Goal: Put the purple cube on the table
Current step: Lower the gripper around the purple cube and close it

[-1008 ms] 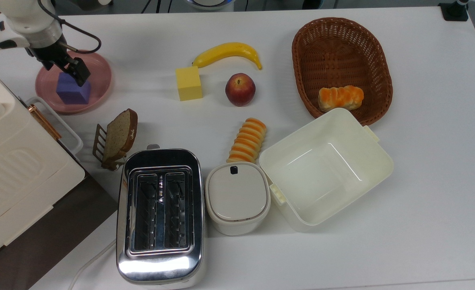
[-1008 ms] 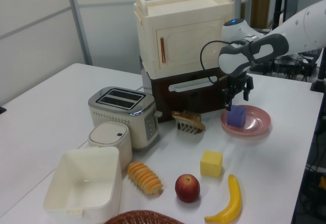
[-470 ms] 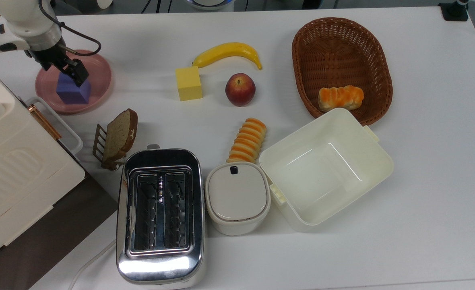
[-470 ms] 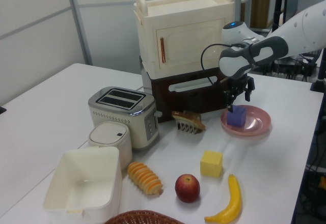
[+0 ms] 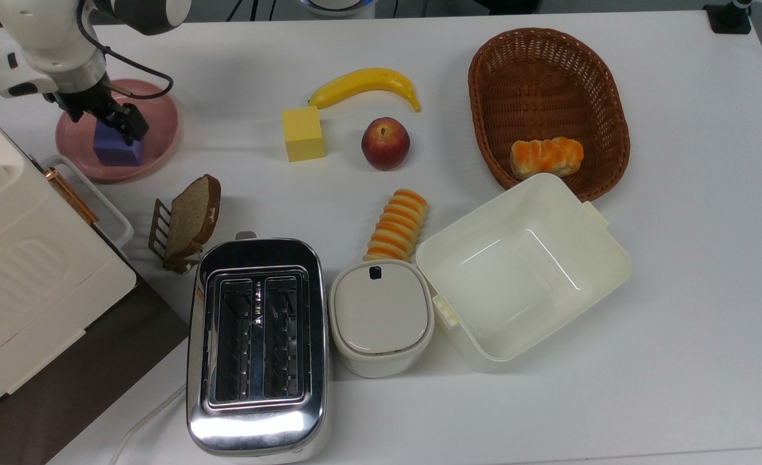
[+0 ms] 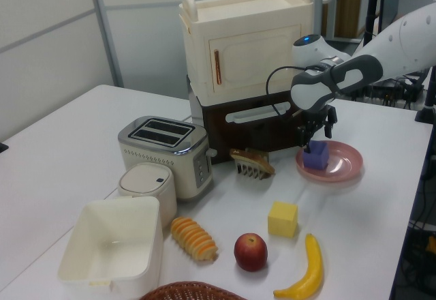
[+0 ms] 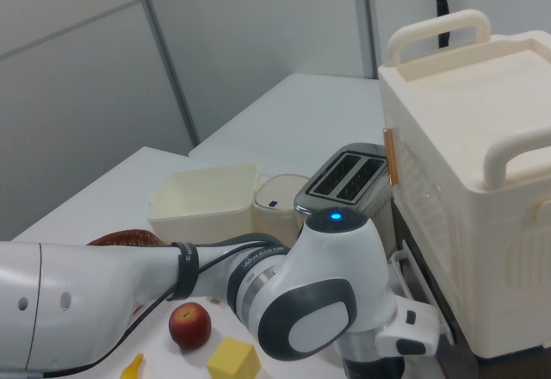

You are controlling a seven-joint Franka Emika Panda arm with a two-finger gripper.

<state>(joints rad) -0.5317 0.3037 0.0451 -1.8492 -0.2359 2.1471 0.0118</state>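
The purple cube (image 5: 117,149) is sitting on the pink plate (image 5: 161,123), near the middle of the dish, all its faces squared to the plate floor. It is not yet on the counter (image 5: 678,290), so the transfer is judged not begun.

The gripper (image 5: 105,118) is hanging directly over the cube, and its dark fingers (image 5: 133,122) are standing spread, one to each side of the cube's upper part. In the left view the gripper (image 6: 314,134) is reaching down to the cube's (image 6: 316,155) top edge; whether the pads are touching its faces cannot be told. The straddling posture is judged to be a set-up for a pinch across two opposite faces.

Bare counter is lying just beside the plate toward the top view's right, before the yellow block (image 5: 303,134) and the banana (image 5: 365,84). That patch is judged the likeliest set-down spot. The bread slice in its rack (image 5: 187,223) is standing near the plate's lower edge and is warranting clearance on any move that way.
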